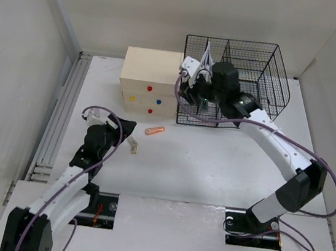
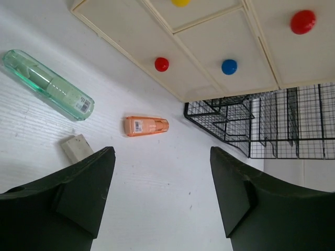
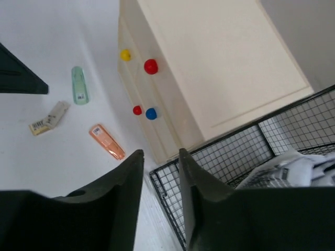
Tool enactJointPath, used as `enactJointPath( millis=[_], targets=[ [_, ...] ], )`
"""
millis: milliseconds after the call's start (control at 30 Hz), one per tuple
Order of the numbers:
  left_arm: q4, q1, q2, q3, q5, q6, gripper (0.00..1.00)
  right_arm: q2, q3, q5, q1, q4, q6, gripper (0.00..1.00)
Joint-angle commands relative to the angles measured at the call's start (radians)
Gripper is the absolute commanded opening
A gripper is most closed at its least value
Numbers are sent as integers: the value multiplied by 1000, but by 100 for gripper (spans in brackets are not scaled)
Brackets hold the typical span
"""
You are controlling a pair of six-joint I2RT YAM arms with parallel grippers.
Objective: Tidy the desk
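Left gripper (image 2: 161, 157), wide and empty, should centre on the orange case (image 2: 146, 126) and pinch across its narrow side; right gripper (image 3: 160, 154) narrow, holding nothing.

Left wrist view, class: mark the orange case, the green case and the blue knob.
orange case (image 2: 146, 126), left wrist view, middle of its body.
green case (image 2: 48, 84), left wrist view, middle of its clear body.
blue knob (image 2: 229, 67), left wrist view, centre of the knob.
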Motion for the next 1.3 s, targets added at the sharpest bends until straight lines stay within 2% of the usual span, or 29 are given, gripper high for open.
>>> enactJointPath(
  millis=[0,100,200,367,533,567,667,767,833,967,1267],
  targets=[
    [242,-4,115,48,23,20,71,-89,-26,-193,-60,47,63,36],
    [328,-4,213,67,8,20,71,-119,-78,-274,-129,86,105,35],
    [401,-4,291,76,-6,11,67,-128,-89,-334,-172,98,123,32],
    [463,37,399,108,16,11,58,-117,-89,-405,-181,98,135,28],
    [567,37,546,145,133,31,46,-99,-89,-414,-190,98,135,23],
    [587,25,566,145,152,31,37,-99,-89,-414,-190,98,135,23],
    [702,2,638,169,200,17,37,-88,-98,-423,-190,98,135,23],
    [763,-9,704,215,211,-13,44,-88,-98,-423,-190,98,145,23],
    [764,-27,739,244,189,-22,48,-88,-98,-423,-190,98,145,23],
    [724,-38,819,329,151,-23,48,-88,-107,-423,-190,108,154,23],
    [734,-56,929,386,140,-23,48,-68,-107,-423,-190,108,154,23]
  ],
)
